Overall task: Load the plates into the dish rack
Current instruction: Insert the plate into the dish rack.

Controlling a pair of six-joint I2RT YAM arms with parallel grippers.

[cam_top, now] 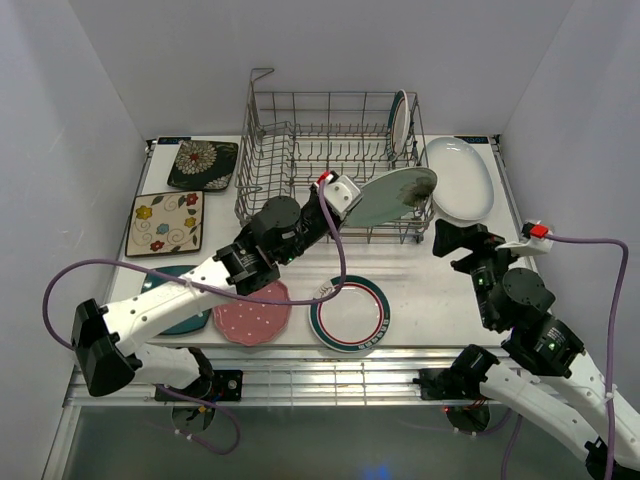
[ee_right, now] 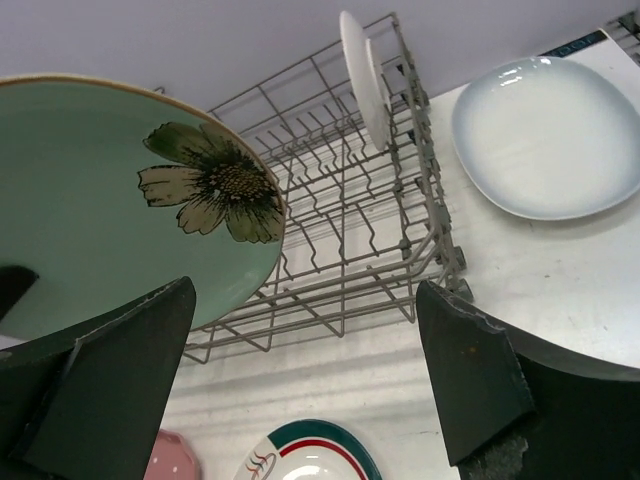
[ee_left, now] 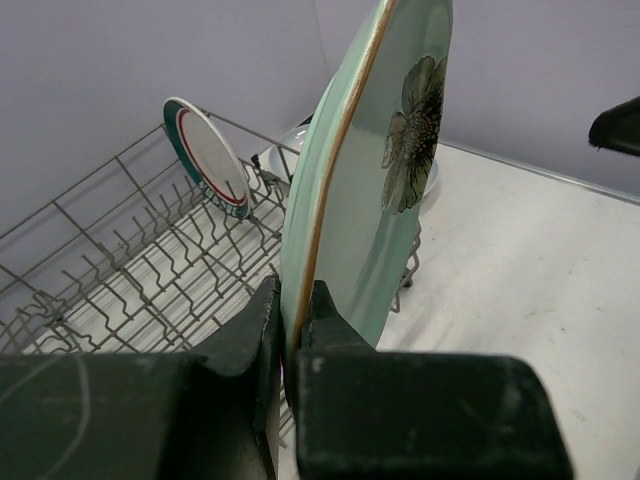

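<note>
The mint floral plate [cam_top: 398, 193] is pinched by its rim in the left jaws and held tilted over the dish rack's [cam_top: 300, 150] 4 o'clock corner, overhanging the wire edge. The right jaws are spread wide, apart from the plate at its 4 o'clock. A green-rimmed plate [cam_top: 400, 120] is stood at the rack's 1 o'clock corner, with open tines at its 9 o'clock

Glossy glazed mint plate [ee_left: 370, 200], wire rack [cam_top: 310, 150]

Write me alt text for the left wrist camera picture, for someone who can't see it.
The left tool grips a mint floral plate by its rim, holding it on edge at the corner of the grey wire dish rack. A white green-rimmed plate stands in the rack behind it.
</note>
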